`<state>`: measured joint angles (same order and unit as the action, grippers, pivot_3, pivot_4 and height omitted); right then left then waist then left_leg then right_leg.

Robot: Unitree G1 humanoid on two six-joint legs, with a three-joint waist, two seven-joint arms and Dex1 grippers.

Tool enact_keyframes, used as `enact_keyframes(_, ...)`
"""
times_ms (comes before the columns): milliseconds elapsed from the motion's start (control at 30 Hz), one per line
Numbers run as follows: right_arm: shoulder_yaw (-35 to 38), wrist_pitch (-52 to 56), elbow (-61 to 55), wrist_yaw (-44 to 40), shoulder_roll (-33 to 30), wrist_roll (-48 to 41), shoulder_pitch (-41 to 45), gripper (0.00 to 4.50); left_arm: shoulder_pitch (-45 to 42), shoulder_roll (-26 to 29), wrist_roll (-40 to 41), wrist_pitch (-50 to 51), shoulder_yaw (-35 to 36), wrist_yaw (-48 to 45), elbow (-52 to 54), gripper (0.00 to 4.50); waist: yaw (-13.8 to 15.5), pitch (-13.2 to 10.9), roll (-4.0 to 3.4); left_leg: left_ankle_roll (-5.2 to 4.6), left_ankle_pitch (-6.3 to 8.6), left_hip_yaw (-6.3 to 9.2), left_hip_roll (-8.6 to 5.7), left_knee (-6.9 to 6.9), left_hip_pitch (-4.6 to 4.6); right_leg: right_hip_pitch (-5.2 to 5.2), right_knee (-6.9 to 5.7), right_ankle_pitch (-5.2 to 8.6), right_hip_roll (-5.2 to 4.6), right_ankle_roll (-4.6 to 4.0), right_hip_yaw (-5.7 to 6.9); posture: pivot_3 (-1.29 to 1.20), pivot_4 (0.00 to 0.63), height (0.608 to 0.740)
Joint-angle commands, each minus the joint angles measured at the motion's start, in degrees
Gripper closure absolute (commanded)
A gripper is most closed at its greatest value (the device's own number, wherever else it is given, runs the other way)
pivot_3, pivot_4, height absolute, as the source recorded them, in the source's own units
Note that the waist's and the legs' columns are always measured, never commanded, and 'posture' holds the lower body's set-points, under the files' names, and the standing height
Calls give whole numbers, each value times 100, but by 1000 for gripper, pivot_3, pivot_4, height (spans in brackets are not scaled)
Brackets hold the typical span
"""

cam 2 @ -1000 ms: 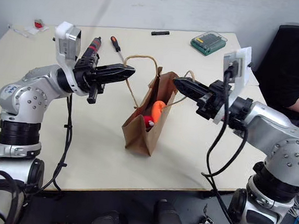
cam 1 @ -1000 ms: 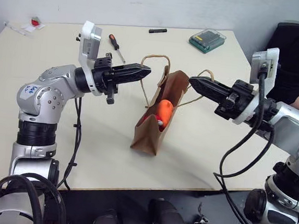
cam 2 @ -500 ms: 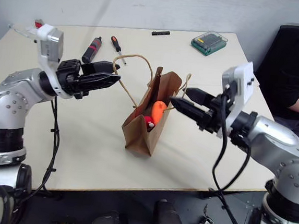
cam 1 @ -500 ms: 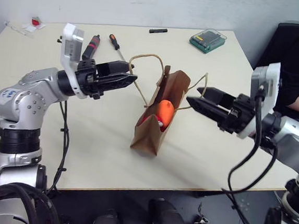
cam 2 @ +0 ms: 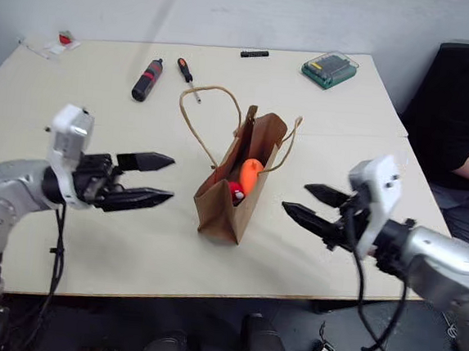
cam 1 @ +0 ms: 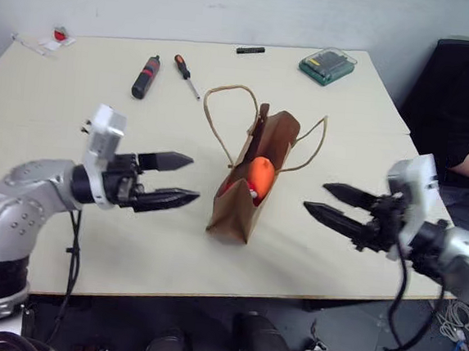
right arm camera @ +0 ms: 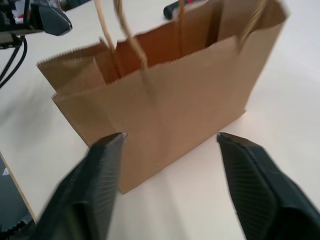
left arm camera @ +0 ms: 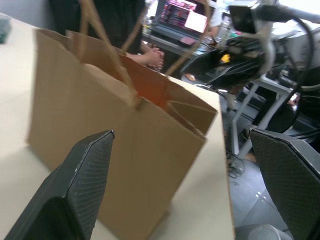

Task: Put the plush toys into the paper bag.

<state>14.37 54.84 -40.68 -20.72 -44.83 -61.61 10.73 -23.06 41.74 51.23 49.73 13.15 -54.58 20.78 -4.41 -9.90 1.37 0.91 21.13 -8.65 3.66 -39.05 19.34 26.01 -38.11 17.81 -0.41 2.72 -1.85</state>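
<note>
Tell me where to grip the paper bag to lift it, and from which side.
Grip the paper bag by its two cord handles, coming from above. It stands upright with the mouth open and the loops rising clear over the rim; its thin walls would likely crumple, and toys sit inside.

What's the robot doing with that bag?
The robot is reaching for the paper bag from both sides. Right now the orange toy and the little red-and-white toy both sit inside the bag, which stands upright on the table. The left pincer and the right pincer are open and empty, one on each side of the bag, not touching it.
</note>
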Motion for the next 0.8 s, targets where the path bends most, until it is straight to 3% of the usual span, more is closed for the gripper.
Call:
enact_keyframes(33, -1150, -774, 26, -240, 299, 1219, 121, 2846, 143, -129, -230, -396, -170, 114, 257, 0, 4, 0, 0, 0, 0, 0, 0, 2, -2, -2, 3, 0, 0, 0, 1, 0, 150, 740)
enact_keyframes(167, -2242, -1456, 622, -469, 829, 2330, 456, 4324, 213, -392, -299, -561, -330, 290, 269, 0, 9, 0, 1, -1, 1, 3, 0, 4, -7, -10, 15, 0, 2, 0, 5, 0, 150, 740)
enact_keyframes(200, -2401, -1569, 770, -533, 956, 2499, 538, 4461, 221, -430, -299, -575, -373, 307, 289, 0, 10, 0, 1, -1, 1, 3, 1, 5, -7, -11, 16, 0, 2, 0, 6, 0, 150, 740)
enact_keyframes(500, -2678, -1909, 1372, -1060, 1472, 3016, 853, 4461, 414, -810, -1073, -1084, -1155, 692, 283, 0, 61, 0, 1, -6, 3, 3, 0, 0, -8, -13, 15, 0, 0, 0, 7, 0, 150, 740)
enact_keyframes(800, -2788, -2194, 1689, -1543, 1589, 3367, 911, 4461, 477, -1413, -1715, -1378, -1294, 1610, 163, 0, 133, 0, 1, -8, 4, 3, 0, -3, -10, -17, 14, -1, 1, 0, 7, 0, 150, 740)
